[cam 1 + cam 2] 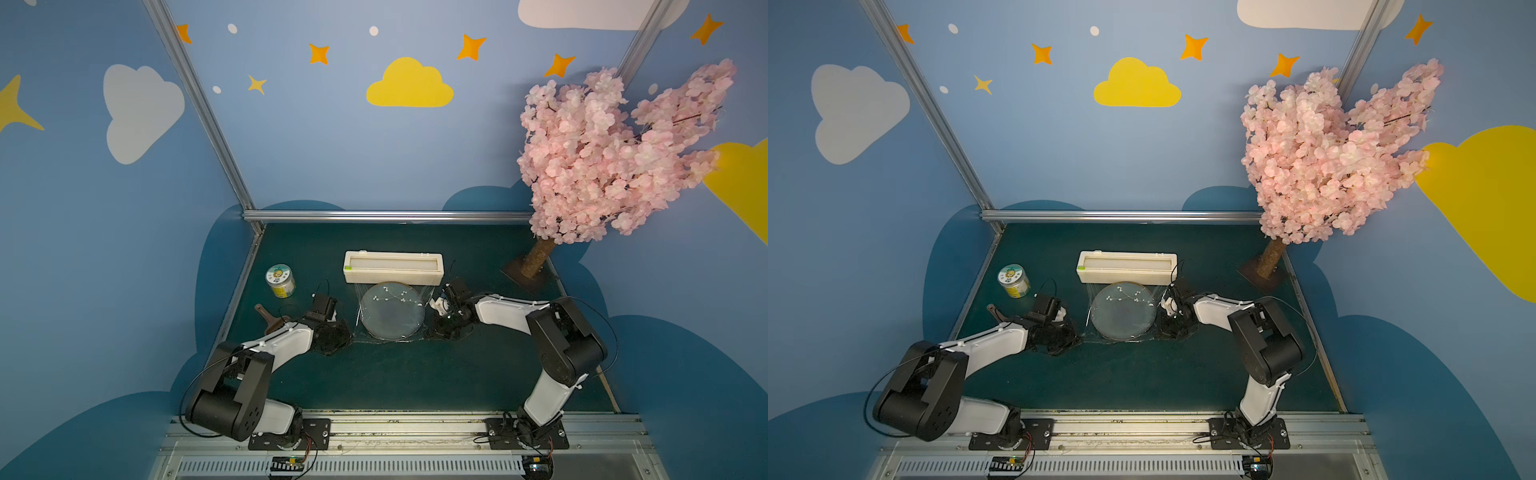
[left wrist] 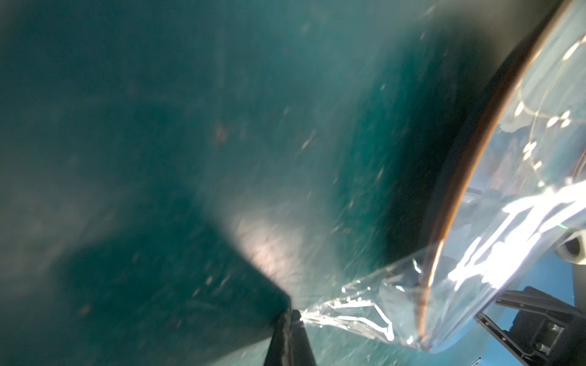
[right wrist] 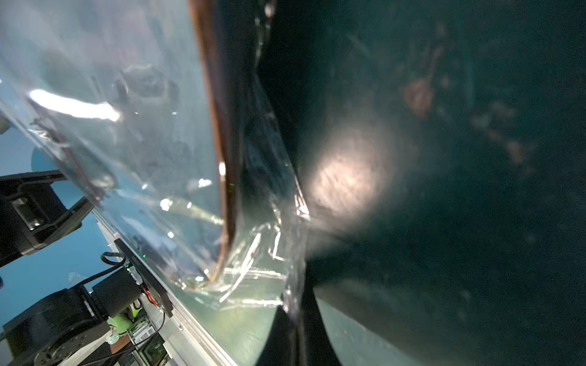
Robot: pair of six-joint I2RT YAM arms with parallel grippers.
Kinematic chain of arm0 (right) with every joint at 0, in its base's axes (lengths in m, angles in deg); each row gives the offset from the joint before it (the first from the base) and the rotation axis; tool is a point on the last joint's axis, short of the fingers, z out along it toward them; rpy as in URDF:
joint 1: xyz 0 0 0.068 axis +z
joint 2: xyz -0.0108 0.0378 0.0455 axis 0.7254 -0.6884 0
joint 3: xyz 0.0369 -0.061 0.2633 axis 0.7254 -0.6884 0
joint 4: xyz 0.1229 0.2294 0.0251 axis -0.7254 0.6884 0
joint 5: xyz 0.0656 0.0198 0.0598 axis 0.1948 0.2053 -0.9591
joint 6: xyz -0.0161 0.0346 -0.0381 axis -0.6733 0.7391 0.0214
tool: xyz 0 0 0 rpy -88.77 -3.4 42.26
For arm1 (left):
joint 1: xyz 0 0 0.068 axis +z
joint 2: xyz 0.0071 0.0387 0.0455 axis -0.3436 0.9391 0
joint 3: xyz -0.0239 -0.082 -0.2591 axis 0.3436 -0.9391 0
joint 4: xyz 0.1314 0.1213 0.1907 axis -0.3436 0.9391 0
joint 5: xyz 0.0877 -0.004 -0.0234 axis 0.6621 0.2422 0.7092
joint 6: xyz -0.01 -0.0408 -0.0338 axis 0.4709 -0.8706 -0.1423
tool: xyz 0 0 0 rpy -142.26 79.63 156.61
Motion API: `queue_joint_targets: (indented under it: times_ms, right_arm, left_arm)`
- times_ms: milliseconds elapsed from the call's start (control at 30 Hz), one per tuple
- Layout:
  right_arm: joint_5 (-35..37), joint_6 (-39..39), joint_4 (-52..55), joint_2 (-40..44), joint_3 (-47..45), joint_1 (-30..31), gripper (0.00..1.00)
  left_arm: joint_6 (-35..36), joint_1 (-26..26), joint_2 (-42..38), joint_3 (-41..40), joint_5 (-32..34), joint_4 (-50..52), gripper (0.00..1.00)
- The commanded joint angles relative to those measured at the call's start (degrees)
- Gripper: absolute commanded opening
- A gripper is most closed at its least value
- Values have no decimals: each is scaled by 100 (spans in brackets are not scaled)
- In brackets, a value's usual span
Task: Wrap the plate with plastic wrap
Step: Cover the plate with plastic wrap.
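— Where's the plate (image 1: 392,309)?
— Flat in the middle of the surface (image 1: 374,382), just on the near side of the cream dispenser box (image 1: 392,268). It's round, so it has no long axis, but its sprig of white dots sits on the side toward the box and the far edge.
— And the plastic wrap (image 2: 358,312)?
— It runs from the box over the plate toward the near edge. Its near hem is pulled taut crosswise, left to right, past the plate's rim on both sides.
— What's holding it?
— The left claw (image 2: 291,318) is clenched on one near corner of the film, low by the surface, just left of the plate. The right claw (image 3: 298,301) is clenched on the other corner, just right of the plate. Each has its fingers pressed together with only crinkled film between them.
— Any writing?
— The jar (image 1: 280,281) near the left edge has a yellow label, too small to read. The box shows a small green tab at its left end, and I can't make out any words on it
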State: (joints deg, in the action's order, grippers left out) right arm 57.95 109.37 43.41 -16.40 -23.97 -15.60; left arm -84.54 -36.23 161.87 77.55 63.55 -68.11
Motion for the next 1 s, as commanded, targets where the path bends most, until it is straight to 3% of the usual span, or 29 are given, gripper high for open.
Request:
queue_joint_targets:
  times_ms: [0, 267, 500, 600, 800, 967]
  right_arm:
    - [465, 142, -77, -288, 125, -199, 0]
    - [57, 526, -826, -629, 136, -293, 0]
    - [7, 599, -846, -411, -193, -293, 0]
    - [110, 483, -624, -83, -396, -306, 0]
    - [177, 386, -451, 559, -827, -312, 37]
    - [286, 391, -222, 976, -1023, -308, 41]
  left_arm:
    - [91, 28, 456, 133, 340, -74, 3]
    - [-87, 23, 1080, 179, 181, -799, 3]
    - [-81, -11, 888, 123, 185, -703, 3]
    - [-33, -22, 556, 69, 299, -420, 13]
    - [-15, -56, -125, -136, 558, 171, 33]
    - [-11, -80, -841, -307, 770, 615, 41]
